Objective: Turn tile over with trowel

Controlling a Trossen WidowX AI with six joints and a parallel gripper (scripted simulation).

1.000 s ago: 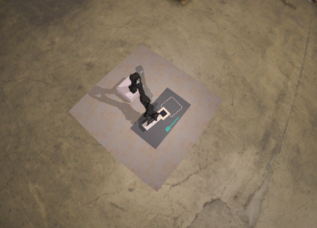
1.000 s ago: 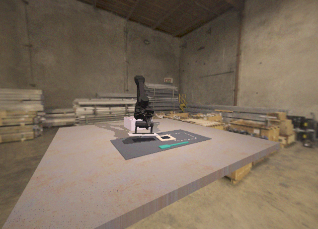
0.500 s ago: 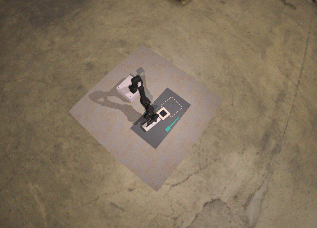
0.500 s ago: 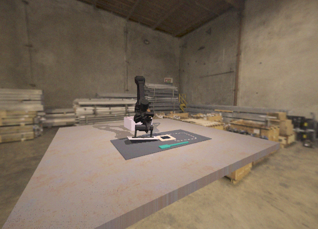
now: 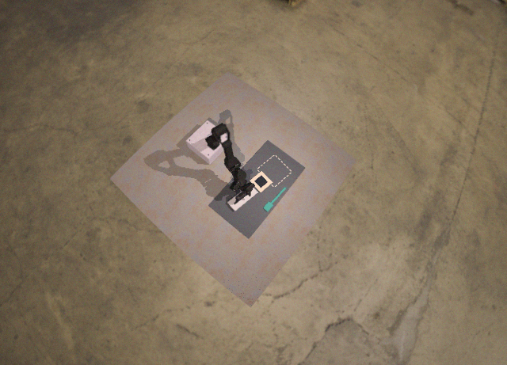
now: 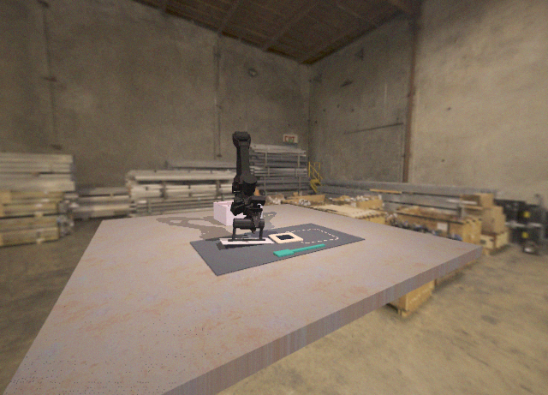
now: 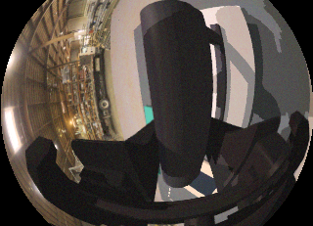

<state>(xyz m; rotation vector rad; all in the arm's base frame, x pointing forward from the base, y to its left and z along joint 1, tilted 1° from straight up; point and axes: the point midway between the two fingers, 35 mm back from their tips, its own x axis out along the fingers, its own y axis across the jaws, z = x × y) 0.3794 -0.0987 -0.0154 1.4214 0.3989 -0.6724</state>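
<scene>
My gripper (image 5: 244,192) (image 6: 247,226) is low over the dark mat (image 5: 245,224) (image 6: 229,260) and shut on the trowel's dark handle (image 7: 179,103). The trowel's white blade (image 5: 238,202) (image 6: 245,241) lies flat on the mat, and its tip reaches the tile's edge. The tile (image 5: 261,181) (image 6: 285,237) is cream with a dark square facing up. It lies at the near side of the dashed outline (image 5: 266,161) (image 6: 330,239), mostly outside it.
A teal flat tool (image 5: 274,200) (image 6: 298,250) lies on the mat in front of the tile. The arm's white base box (image 5: 200,142) (image 6: 221,212) stands behind the mat. The table's edges (image 6: 354,313) are far from the mat.
</scene>
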